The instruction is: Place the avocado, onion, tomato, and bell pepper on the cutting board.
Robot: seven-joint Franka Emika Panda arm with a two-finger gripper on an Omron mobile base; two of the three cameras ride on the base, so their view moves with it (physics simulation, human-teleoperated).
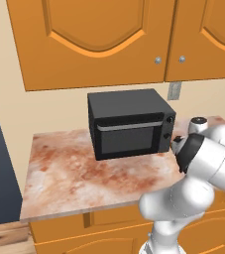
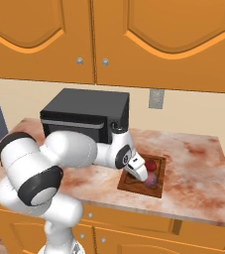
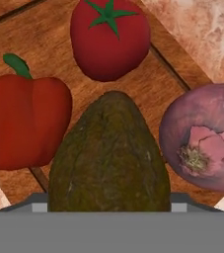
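On the cutting board (image 3: pixel 49 44), the avocado (image 3: pixel 111 158) is lying between the bell pepper (image 3: pixel 24 121) and the onion (image 3: pixel 205 138). The tomato (image 3: pixel 109 39) is sitting behind. I cannot tell if the gripper (image 2: pixel 142 174) is gripping.

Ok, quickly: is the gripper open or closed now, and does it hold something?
Gripper: cannot be told; the avocado is close in front of it.

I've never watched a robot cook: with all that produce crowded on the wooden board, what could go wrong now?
The dark olive-brown avocado sits right at the gripper, close beside the pinkish-purple round onion and red bell pepper. Pulling away carelessly might nudge it into them. The onion lies near the corner of the reddish-brown cutting board, so a bump could roll it onto the counter. The red tomato looks safer.
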